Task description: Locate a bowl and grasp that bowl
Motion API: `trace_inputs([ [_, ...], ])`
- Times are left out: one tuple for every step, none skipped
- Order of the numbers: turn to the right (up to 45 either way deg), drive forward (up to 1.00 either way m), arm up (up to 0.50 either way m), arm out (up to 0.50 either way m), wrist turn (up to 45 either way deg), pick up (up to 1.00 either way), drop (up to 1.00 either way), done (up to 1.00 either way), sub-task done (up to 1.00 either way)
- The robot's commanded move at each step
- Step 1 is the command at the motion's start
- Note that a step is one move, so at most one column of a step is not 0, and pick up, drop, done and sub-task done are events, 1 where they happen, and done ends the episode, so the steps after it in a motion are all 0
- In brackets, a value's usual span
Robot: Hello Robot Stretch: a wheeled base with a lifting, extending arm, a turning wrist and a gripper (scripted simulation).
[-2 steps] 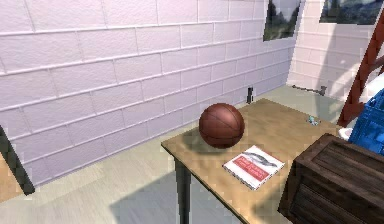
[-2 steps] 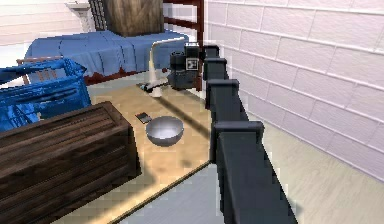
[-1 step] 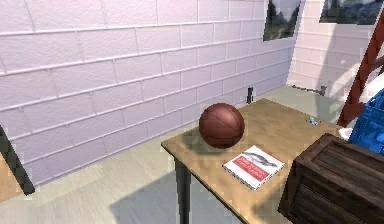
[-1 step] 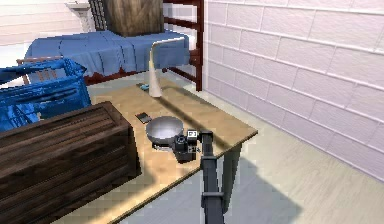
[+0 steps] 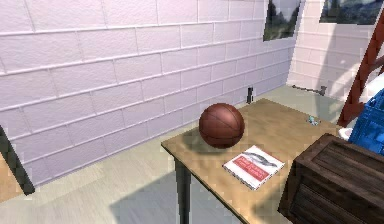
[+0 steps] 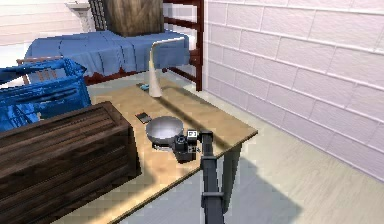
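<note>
Where the arm rises from the arm side view's bottom edge, its gripper ends over the near edge of a wooden table. The bowl sits right there: grey, metallic-looking, upright on the tabletop, just up and left of the gripper body in the picture. The two overlap in that view; touching or merely beside, can't tell. Can't tell whether the gripper holds anything either, since the bowl rests on the surface at its far end. Left of the bowl is a dark wooden crate, with a blue plastic crate behind it. A small flat dark item lies just beyond the bowl, and a pale cone-shaped object stands farther out. A bed with a blue cover is past the table. The forward view has the table with a red-brown ball, a red-and-white book near it, and the wooden crate at lower right.
</note>
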Motion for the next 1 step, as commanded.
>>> trace_inputs([
  [0.0, 0.00, 0.10, 0.00, 0.0, 0.00, 0.00, 0.00, 0.00],
])
